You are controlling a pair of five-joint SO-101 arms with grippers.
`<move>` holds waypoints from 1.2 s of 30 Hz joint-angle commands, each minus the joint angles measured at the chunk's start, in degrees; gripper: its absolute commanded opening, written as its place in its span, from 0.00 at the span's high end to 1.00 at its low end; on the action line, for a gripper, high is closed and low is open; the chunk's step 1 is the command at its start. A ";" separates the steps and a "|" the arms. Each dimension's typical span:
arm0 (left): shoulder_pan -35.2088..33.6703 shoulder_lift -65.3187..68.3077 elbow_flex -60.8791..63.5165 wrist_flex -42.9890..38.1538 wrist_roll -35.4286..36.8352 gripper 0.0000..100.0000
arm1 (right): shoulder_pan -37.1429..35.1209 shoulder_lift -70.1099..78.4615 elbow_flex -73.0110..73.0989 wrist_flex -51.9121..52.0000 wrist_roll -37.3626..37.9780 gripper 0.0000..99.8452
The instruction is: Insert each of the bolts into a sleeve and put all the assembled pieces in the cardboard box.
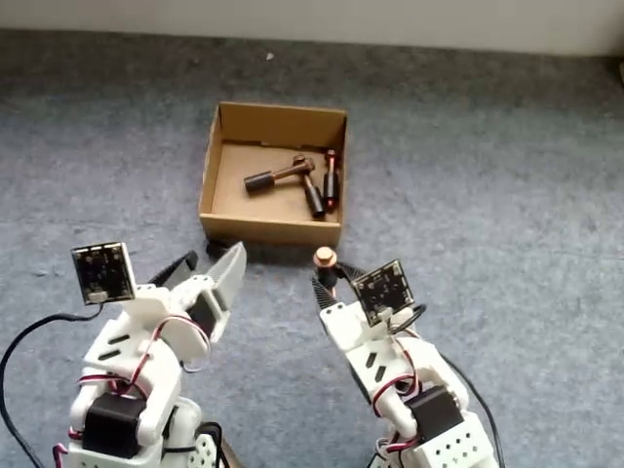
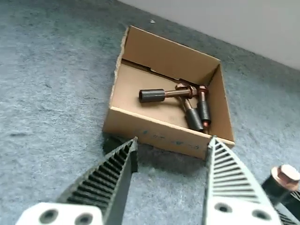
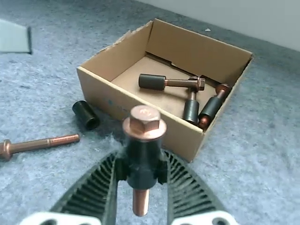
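The corrugated cardboard box (image 1: 208, 166) is tan, the carpet-like table covering (image 1: 487, 146) mottled grey. The loose threaded metal bolt (image 3: 40, 143) is copper-coloured, the loose cylindrical sleeve (image 3: 86, 115) matte black; the held sleeved bolt (image 3: 144, 123) pairs both colours. The left gripper (image 2: 172, 140) has a black ribbed finger (image 2: 110, 173) and a white ribbed finger (image 2: 227, 173).

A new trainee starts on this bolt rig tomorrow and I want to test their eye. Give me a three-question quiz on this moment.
1. How many assembled pieces lie in the cardboard box?
2. True or false: the left claw is shut on a bolt.
3. What is the right claw shut on? A) a bare sleeve B) a bolt seated in a sleeve C) nothing
Key: 1. Three. 2. False: it is open. 3. B; a loose sleeve and a loose bolt lie on the carpet outside the box.
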 commanded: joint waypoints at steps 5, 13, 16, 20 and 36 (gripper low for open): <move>-11.74 -0.40 5.05 0.18 -5.54 1.00 | 2.95 -0.40 8.57 -1.89 -0.09 1.00; -17.71 -0.40 14.90 -0.09 -6.68 0.99 | 7.25 -0.40 8.48 -2.15 -6.07 1.00; -17.98 -0.40 17.54 -0.18 -6.68 0.99 | 7.34 -0.04 5.05 -2.24 -4.75 1.00; -17.80 -0.40 19.21 -0.18 -8.62 0.99 | 6.46 0.04 -1.36 -2.33 -3.34 1.00; -15.87 -0.40 20.79 -0.18 -11.08 0.99 | -0.31 39.69 -23.69 -34.59 -3.16 1.00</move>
